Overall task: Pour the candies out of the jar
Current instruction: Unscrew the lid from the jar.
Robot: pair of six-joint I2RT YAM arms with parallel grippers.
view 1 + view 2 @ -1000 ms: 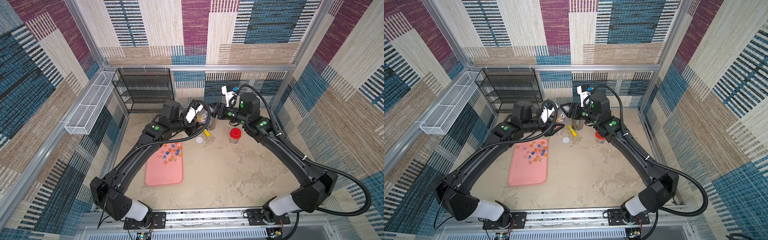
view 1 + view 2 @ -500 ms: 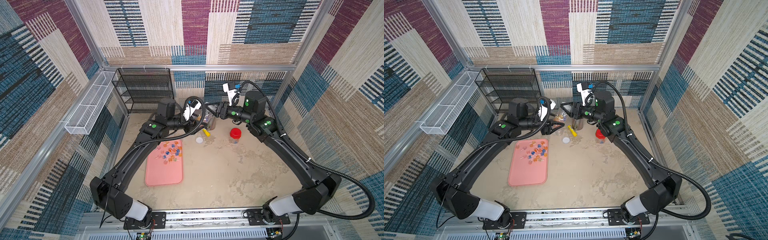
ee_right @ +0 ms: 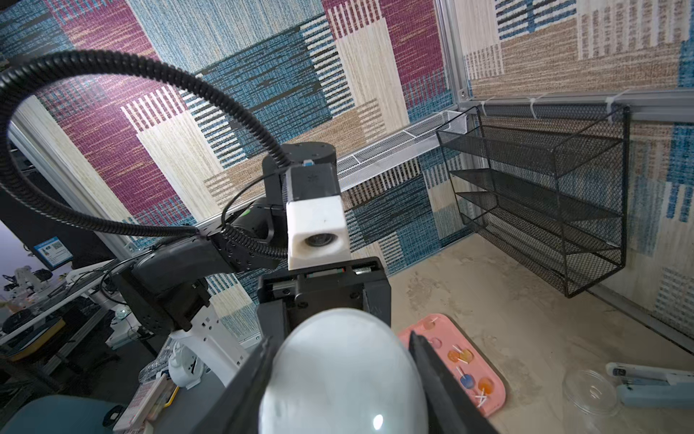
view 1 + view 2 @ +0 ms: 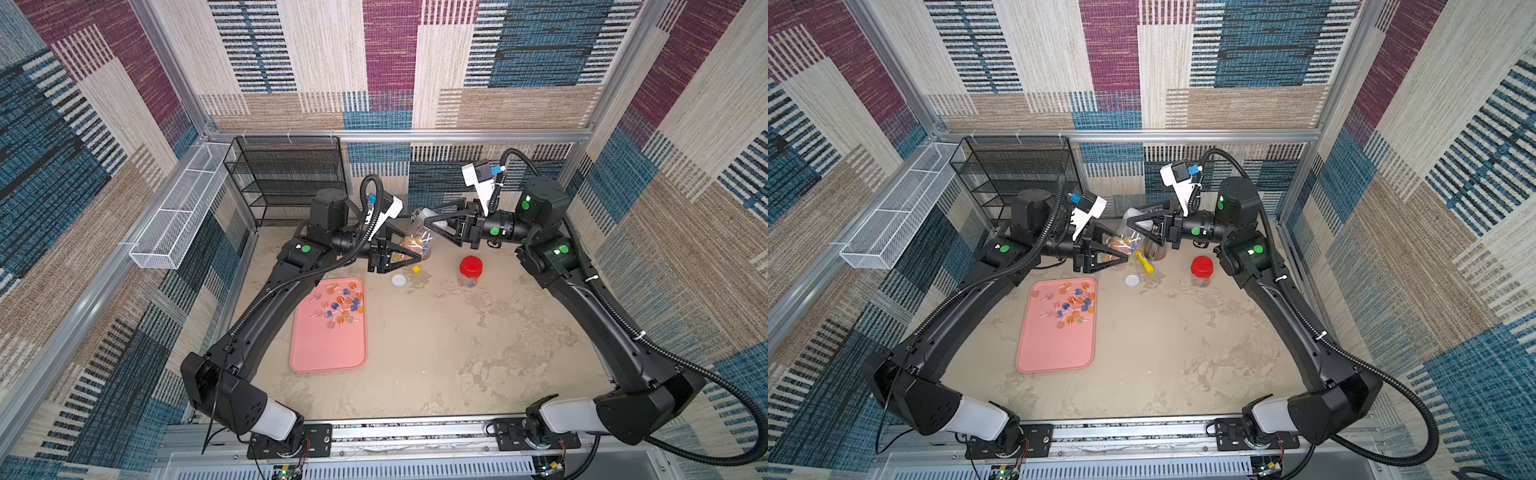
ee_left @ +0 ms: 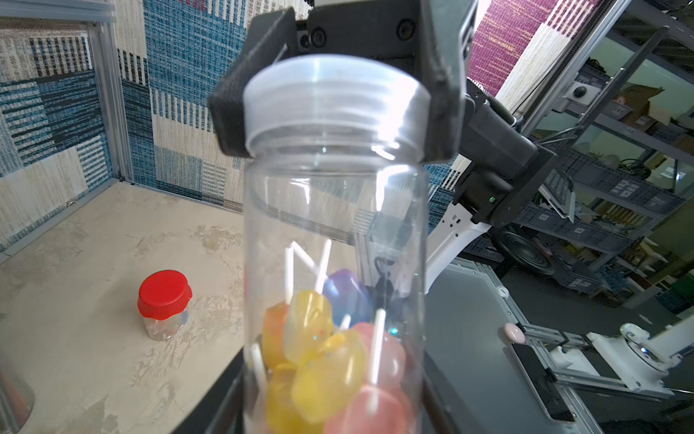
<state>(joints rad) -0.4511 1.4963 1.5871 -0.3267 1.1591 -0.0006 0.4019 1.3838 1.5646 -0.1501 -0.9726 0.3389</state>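
Pinches a clear plastic jar [image 4: 417,242] by its body in the left gripper [image 4: 409,251], raised just past the far end of the flat pink plastic tray [image 4: 328,349]. Clamps the right gripper [image 4: 428,219] around the jar's translucent white screw lid [image 5: 330,97], seated on the mouth. Holds yellow, pink and blue lollipop candies [image 5: 330,357] heaped in the jar's lower part. Carries loose lollipops [image 4: 340,303] on the tray's far half. Has, right of the tray's far end, a small clear round dish [image 4: 399,280], a yellow stick-shaped thing [image 4: 1144,262], and farther off an upright red-lidded little clear jar [image 4: 470,270]. Has a black wire-mesh shelf rack [image 4: 291,178] beyond the tray, against the back wall.
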